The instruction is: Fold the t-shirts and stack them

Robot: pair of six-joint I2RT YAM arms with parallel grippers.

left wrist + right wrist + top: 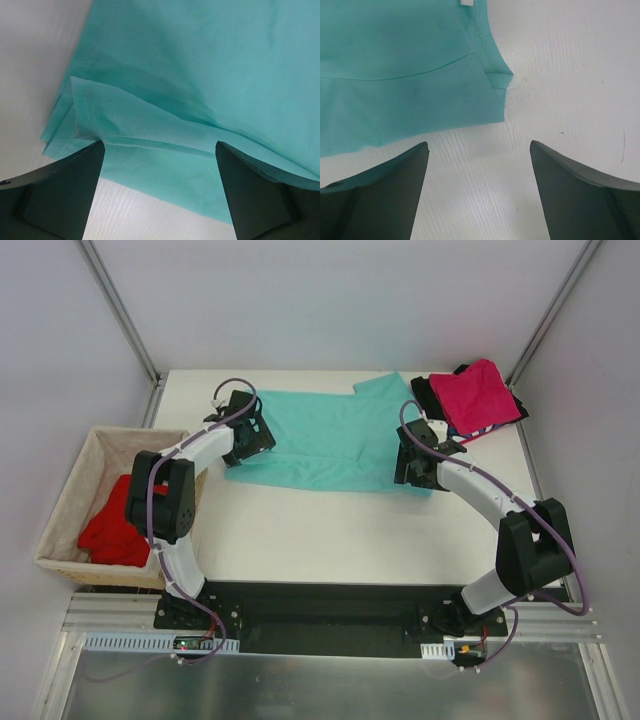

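Now left gripper (252,432) and right gripper (413,466) both hang released, jaws wide, over left and right edges of the teal-green t-shirt (330,440)

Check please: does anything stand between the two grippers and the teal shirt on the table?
Nothing visible does. The left gripper, jaws open, hangs directly over the teal shirt's folded edge. The right gripper, jaws open, is over bare table just beside the shirt's corner.
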